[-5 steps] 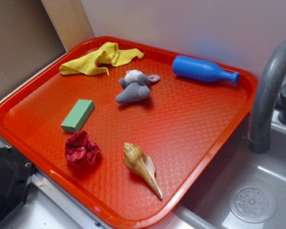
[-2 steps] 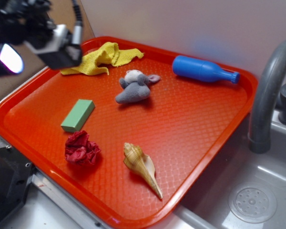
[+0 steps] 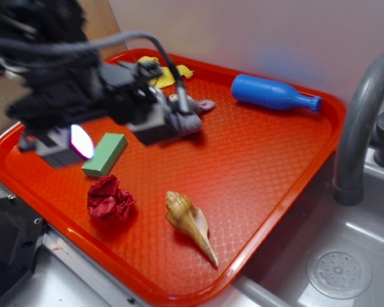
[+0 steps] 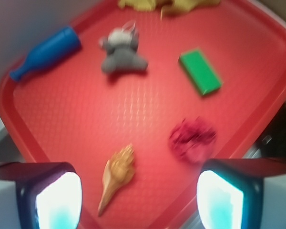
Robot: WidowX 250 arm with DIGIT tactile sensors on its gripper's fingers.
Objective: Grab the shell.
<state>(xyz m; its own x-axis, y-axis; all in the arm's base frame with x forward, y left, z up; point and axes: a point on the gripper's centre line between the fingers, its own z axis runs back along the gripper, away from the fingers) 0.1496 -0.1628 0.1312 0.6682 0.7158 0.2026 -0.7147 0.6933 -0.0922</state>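
So the shell (image 3: 190, 224) (image 4: 116, 177) is lying flat near the front edge of the red tray (image 3: 269, 173) (image 4: 76, 129), pointed tail aimed at the rim, nothing touching it. A crumpled red cloth (image 3: 109, 199) (image 4: 192, 139) sits beside it, with the green block (image 3: 105, 154) (image 4: 200, 72) a bit further back. The gripper (image 3: 64, 144) (image 4: 140, 200) hangs blurry above the tray's left side, well apart from the shell, fingers (image 4: 57, 200) spread wide and empty. Grey plush (image 3: 189, 118) (image 4: 122, 54), blue bottle (image 3: 274, 93) (image 4: 45, 52) and yellow rag (image 3: 169, 73) (image 4: 169, 5) sit further back.

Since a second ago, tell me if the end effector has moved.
Yes. The end effector entered from the upper left and now hangs over the tray, near the green block.
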